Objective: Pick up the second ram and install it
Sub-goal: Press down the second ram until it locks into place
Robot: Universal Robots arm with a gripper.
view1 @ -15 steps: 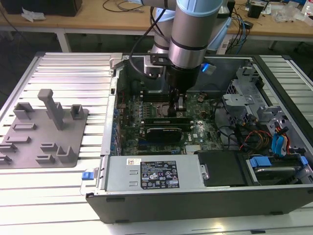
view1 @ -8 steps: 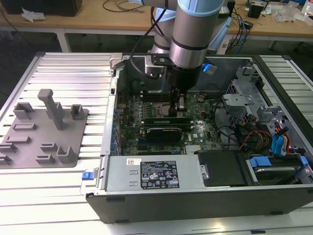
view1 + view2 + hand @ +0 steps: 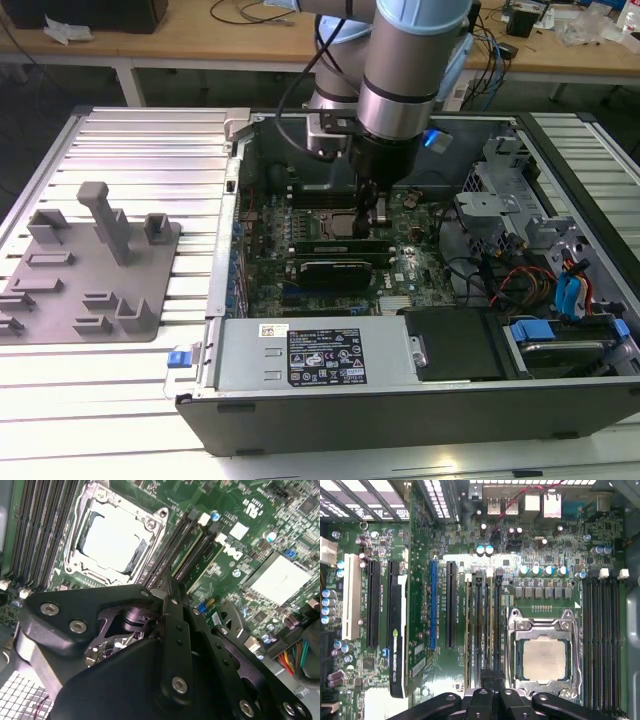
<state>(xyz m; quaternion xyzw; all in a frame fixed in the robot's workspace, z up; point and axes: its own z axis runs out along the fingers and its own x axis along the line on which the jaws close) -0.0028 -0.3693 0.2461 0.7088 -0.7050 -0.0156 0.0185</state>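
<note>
Over the open case (image 3: 400,400), my claw (image 3: 372,218) hangs low above the board (image 3: 420,225), just beside the socket (image 3: 335,225) on the exterior view's right. My fingers (image 3: 172,625) stand pressed close together, nearly shut, their tips right at the black slots (image 3: 485,625) next to the socket. In the first wrist view a thin green stick, the ram (image 3: 468,630), sits edge-on in that slot group, with another narrow strip beside it. I cannot tell whether my fingertips grip a stick or only touch its top edge. In the second wrist view the slots (image 3: 192,545) run away from my fingertips toward their white latches (image 3: 203,519). On the ribbed table (image 3: 130,150), well apart at the exterior view's left, lies the grey fixture (image 3: 90,265).
</note>
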